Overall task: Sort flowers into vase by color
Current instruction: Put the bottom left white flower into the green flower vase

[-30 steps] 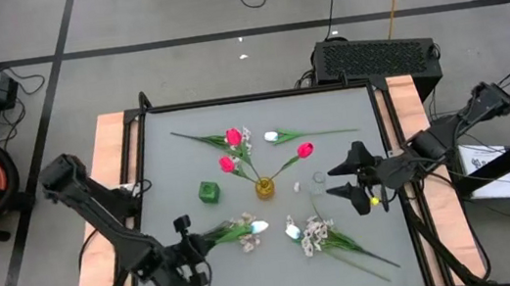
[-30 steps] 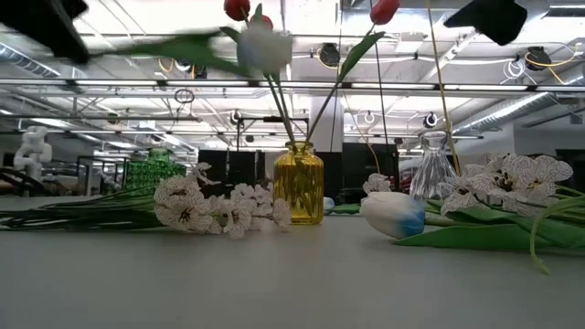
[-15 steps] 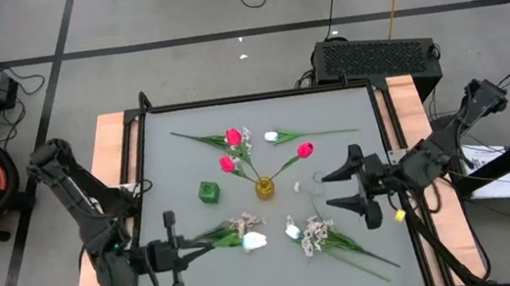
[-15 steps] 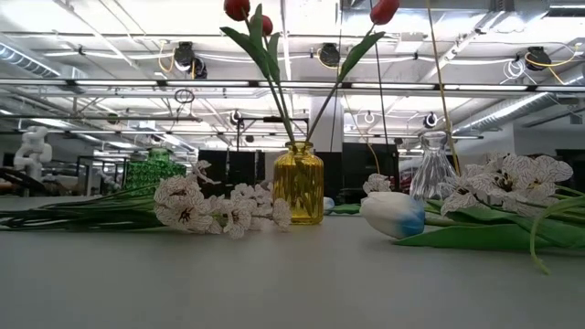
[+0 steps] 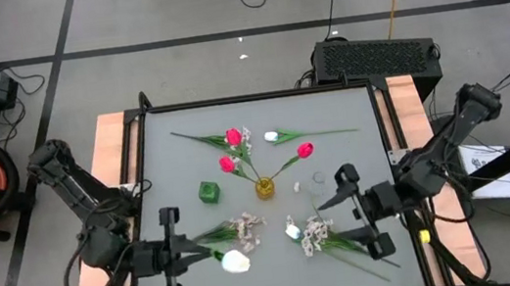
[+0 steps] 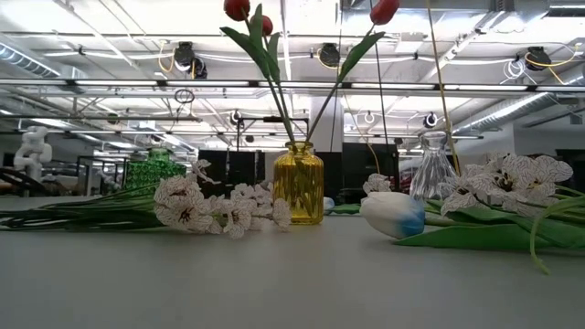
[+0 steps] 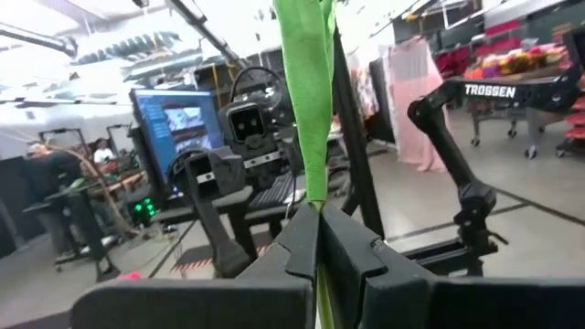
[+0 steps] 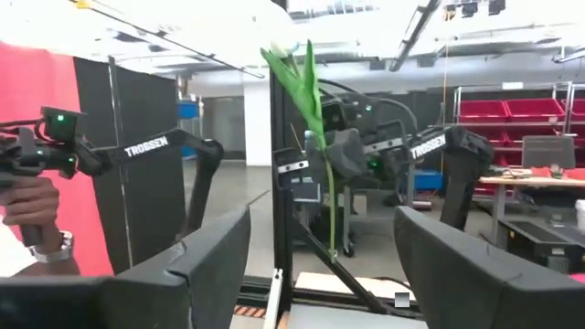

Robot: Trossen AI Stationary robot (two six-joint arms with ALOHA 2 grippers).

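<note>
Near front edge of table [image 5: 139,158], left gripper [image 5: 183,254] clamping white tulip [image 5: 235,260] by stem, stem standing upright, bloom pointing up, right gripper [image 5: 356,211], spread, empty. Clear vase [image 5: 318,180] nearer right arm.

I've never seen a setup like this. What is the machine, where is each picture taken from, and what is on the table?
It is a robot with two dark arms at a table, each ending in a two-fingered hand. One picture looks straight down, one looks level across the tabletop, and two come from cameras on the wrists. On the table stand a yellow vase holding pink-red tulips, a green vase and a clear vase, with loose white tulips and blossom sprays. The left hand is shut on a white tulip's stem. The right hand hovers open.
</note>
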